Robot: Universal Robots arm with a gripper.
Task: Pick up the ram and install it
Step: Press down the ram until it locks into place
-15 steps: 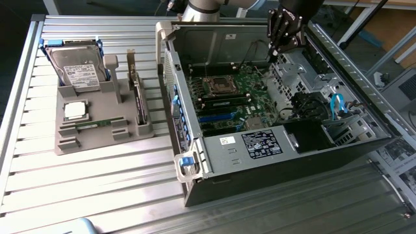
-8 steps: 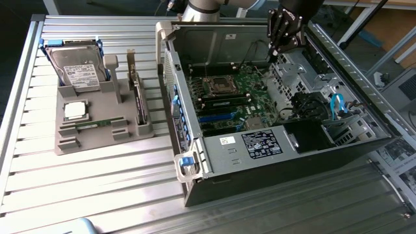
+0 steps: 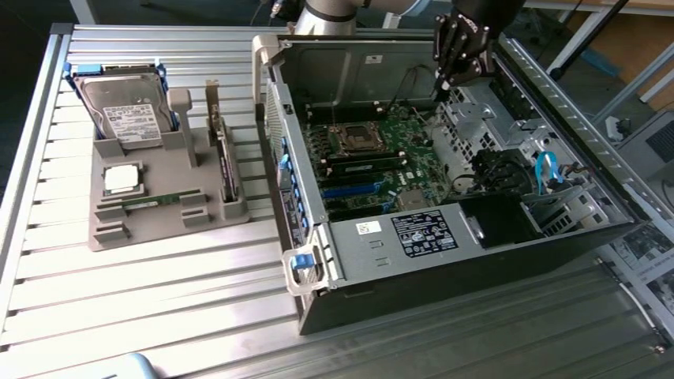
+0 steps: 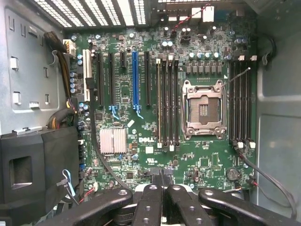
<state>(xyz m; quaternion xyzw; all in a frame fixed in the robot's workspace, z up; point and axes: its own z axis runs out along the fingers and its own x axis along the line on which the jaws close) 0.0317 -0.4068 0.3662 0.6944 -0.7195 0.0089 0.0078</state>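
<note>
The ram [image 3: 158,200], a thin green stick, lies flat in a slot of the grey holder [image 3: 200,229] on the table at the exterior view's left. My gripper [image 3: 441,87] hangs far from it, over the open computer case [image 3: 316,260] and above the motherboard [image 3: 384,158]. In the wrist view the gripper [image 4: 162,188] is shut, its black fingers pressed together with nothing between them. Below it lies the motherboard [image 4: 141,136], with long black memory slots [image 4: 167,101] on both sides of the open processor socket [image 4: 202,108].
The grey holder also carries a silver hard drive [image 3: 121,110], a square processor chip [image 3: 121,178] and an upright card [image 3: 224,158]. Inside the case are a black power supply [image 3: 427,233], a drive cage [image 3: 563,201] and loose cables [image 4: 61,117].
</note>
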